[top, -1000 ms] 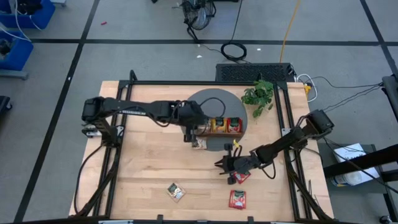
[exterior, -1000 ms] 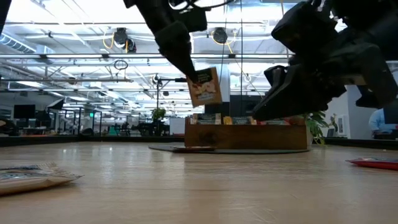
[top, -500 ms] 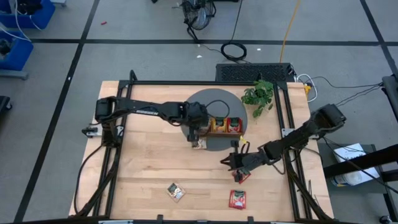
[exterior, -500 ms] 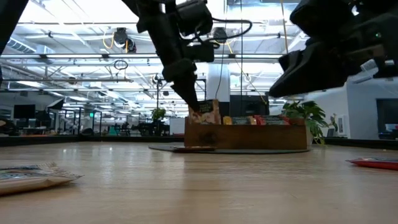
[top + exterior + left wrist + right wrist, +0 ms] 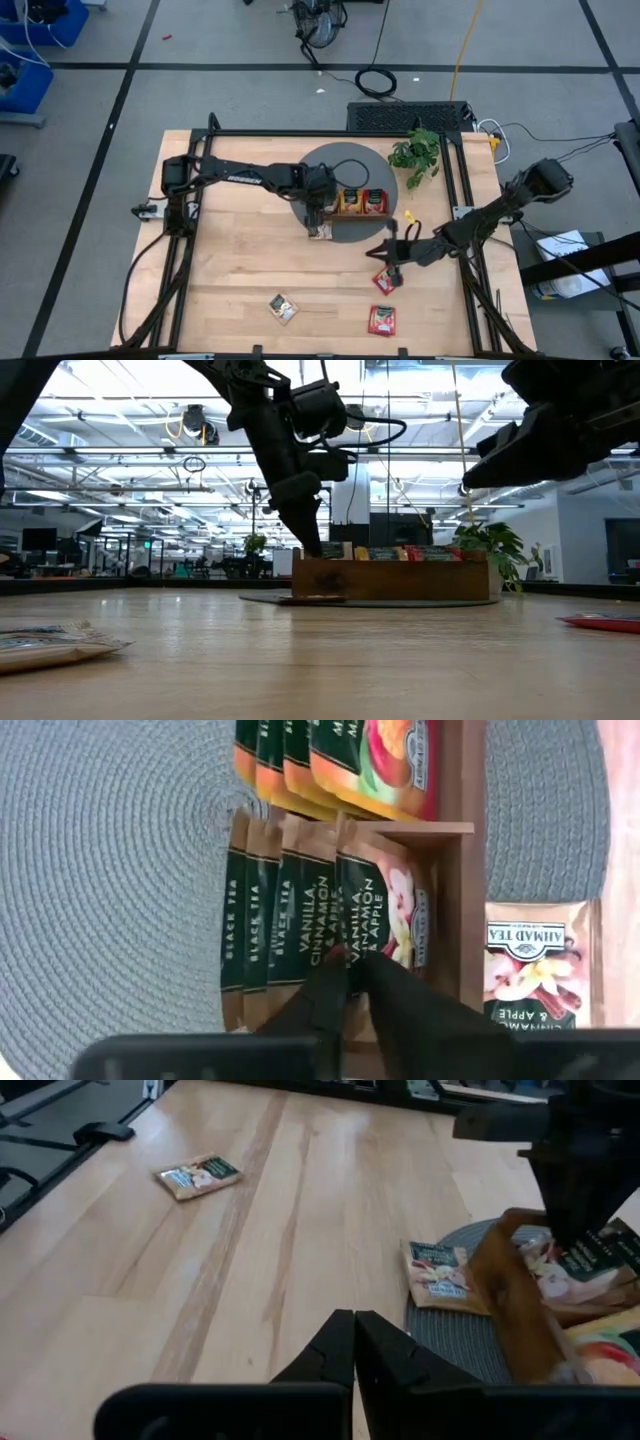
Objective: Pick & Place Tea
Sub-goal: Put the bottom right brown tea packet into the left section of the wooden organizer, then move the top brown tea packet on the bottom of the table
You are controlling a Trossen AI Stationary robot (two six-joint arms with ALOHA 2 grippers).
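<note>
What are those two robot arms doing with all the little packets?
They are sorting tea sachets into a brown wooden tray on a round grey mat. The left gripper is at the tray's end compartment, fingertips on a beige vanilla sachet standing among others. The right gripper is shut and empty, hovering over the table near a red sachet. More sachets lie loose on the wooden table.

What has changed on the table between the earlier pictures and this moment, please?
The left gripper has lowered its beige sachet from above the wooden tray into the tray's end compartment, its fingers just starting to part. The right gripper, shut and empty, has lifted and drawn back from the red sachet. The loose sachets on the table and the plant stayed put.
</note>
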